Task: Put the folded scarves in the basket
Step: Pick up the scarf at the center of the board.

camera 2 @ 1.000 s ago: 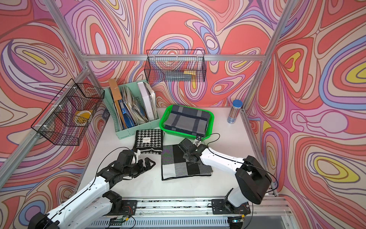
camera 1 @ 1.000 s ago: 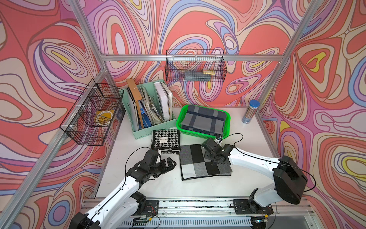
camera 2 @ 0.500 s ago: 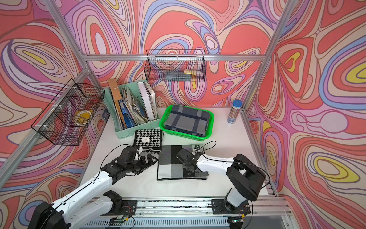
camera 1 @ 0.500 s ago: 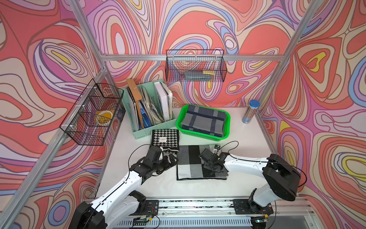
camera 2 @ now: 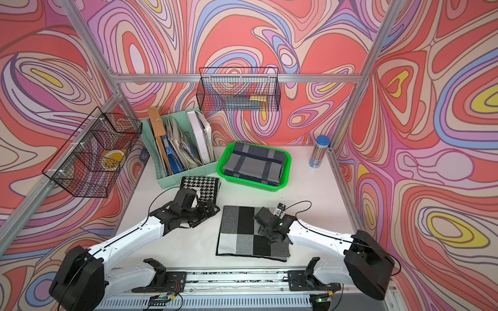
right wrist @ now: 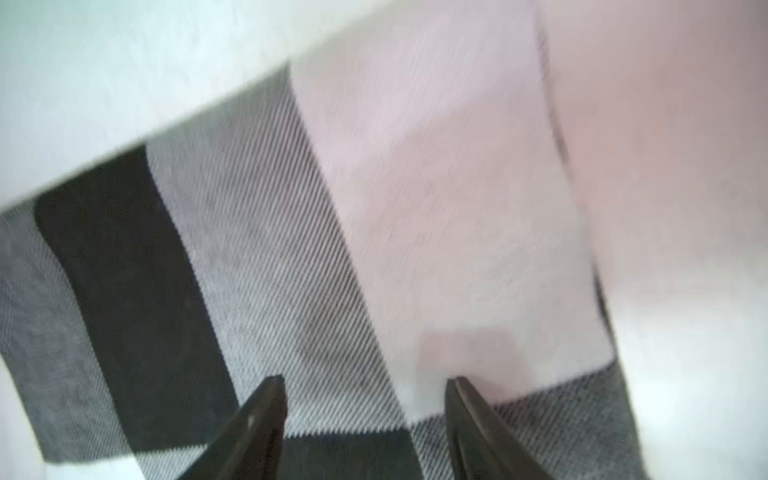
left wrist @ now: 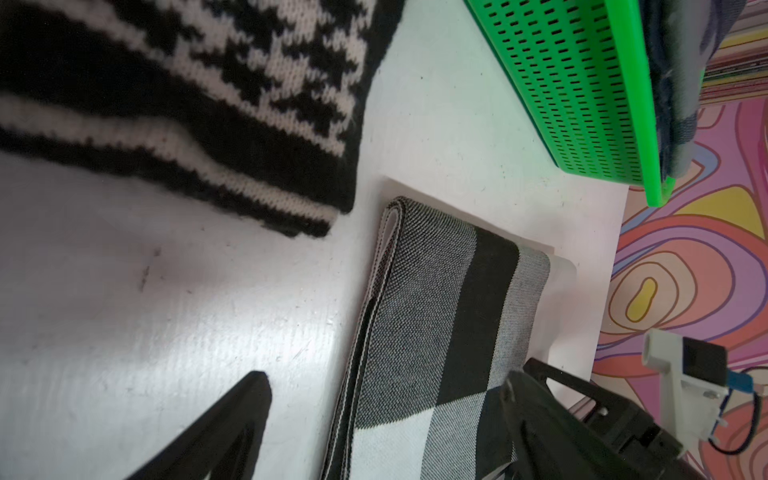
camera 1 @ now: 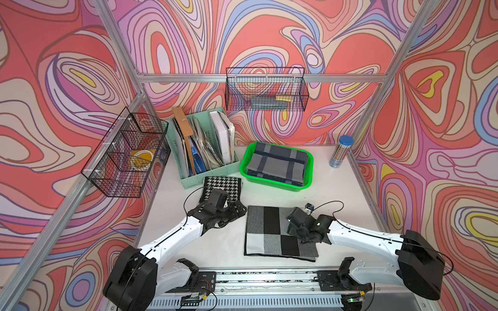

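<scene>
The folded scarf [camera 1: 269, 234] [camera 2: 242, 231], checked in grey, black and white, lies flat on the white table near the front. My left gripper [camera 1: 238, 212] [left wrist: 386, 376] is open at its left folded edge, one finger over the table and the other over the cloth. My right gripper [camera 1: 301, 237] [right wrist: 365, 380] hangs open over the scarf's right half, with only cloth showing beneath its tips. Behind the scarf stands the green basket [camera 1: 244, 168] [camera 2: 222, 172] [left wrist: 561, 83], with a grey and navy plaid scarf [camera 1: 277, 161] folded inside it.
A black-and-white houndstooth scarf [camera 1: 223, 184] [left wrist: 208, 83] lies just behind my left gripper. A mint file holder [camera 1: 204, 145] stands at the back left, a blue-capped tube [camera 1: 341, 152] at the back right. Black wire baskets [camera 1: 124, 156] [camera 1: 265, 90] hang on the walls.
The checked scarf has slid towards the front edge and lies squarer. My right gripper moved from its far right corner to its right half. My left gripper came up to the scarf's left edge.
</scene>
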Controlling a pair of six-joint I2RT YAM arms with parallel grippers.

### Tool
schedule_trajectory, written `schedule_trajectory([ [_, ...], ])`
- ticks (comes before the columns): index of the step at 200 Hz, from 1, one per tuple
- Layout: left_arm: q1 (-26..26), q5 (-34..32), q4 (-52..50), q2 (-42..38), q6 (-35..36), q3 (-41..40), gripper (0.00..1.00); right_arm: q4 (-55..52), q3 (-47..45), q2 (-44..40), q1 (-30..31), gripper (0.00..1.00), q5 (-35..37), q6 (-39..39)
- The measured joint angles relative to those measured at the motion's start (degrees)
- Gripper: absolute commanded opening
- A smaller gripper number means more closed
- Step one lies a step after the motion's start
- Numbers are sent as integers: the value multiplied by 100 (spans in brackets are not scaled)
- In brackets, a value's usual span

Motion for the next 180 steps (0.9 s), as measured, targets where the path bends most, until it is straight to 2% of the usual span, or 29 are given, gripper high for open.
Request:
schedule_trajectory([
  [28,-295,-50,33,186,39,105,93,343,-55,-372,-1106,67,-568,-822],
  [52,-514,-120,59,372,57,140,92,479,-68,-496,-1646,69,-857,-1281],
  [84,-525,-179,70,649,52,140,92,610,-380,-374,-2269,70,-1025,-1628],
  [99,-562,-170,127,756,55,140,88,662,-555,-223,-2430,70,-1099,-1709],
  [158,-704,-153,127,1307,118,356,84,1475,-691,98,-2505,68,-1423,-1751],
  [180,-758,-138,151,1482,90,354,80,1762,-732,175,-2505,61,-1526,-1751],
])
